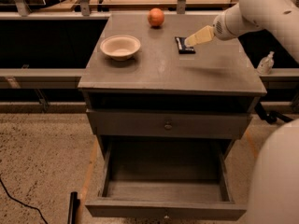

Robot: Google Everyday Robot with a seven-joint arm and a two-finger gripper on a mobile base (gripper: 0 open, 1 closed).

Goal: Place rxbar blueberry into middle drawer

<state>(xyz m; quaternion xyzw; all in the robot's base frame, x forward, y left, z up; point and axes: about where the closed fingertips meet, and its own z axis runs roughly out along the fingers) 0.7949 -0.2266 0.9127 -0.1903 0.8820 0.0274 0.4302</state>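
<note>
- Bowl (pixel 120 46) sits at the left of the cabinet top (pixel 187 73), well apart from the work. Leave it alone and keep the arm's path off it.
- Orange fruit (pixel 156 17) is at the back edge, near the bar but not touching it. It would likely roll if nudged, so come in from the right, not from behind.
- Rxbar blueberry (pixel 183 48) lies flat on the cabinet top, right of centre, not yet lifted.
- Gripper (pixel 189 41) hangs directly over the bar's far right corner; the tip's height above the wrapper and any contact cannot be confirmed. Whether it is released or clenched, you cannot tell from this view.
- Step in hand, as judged: the grasp. The bar is thin and flat, so centre over it and square the wrist to its long sides before descending. Close across the narrow width; a corner pinch may slip or spin it.
- Middle drawer (pixel 163 210) stands pulled out below the shut upper drawer front (pixel 140 124). After lifting, clear the cabinet's front edge fully before lowering.
- Small bottle (pixel 265 63) stands off to the right; watch the elbow there.
</note>
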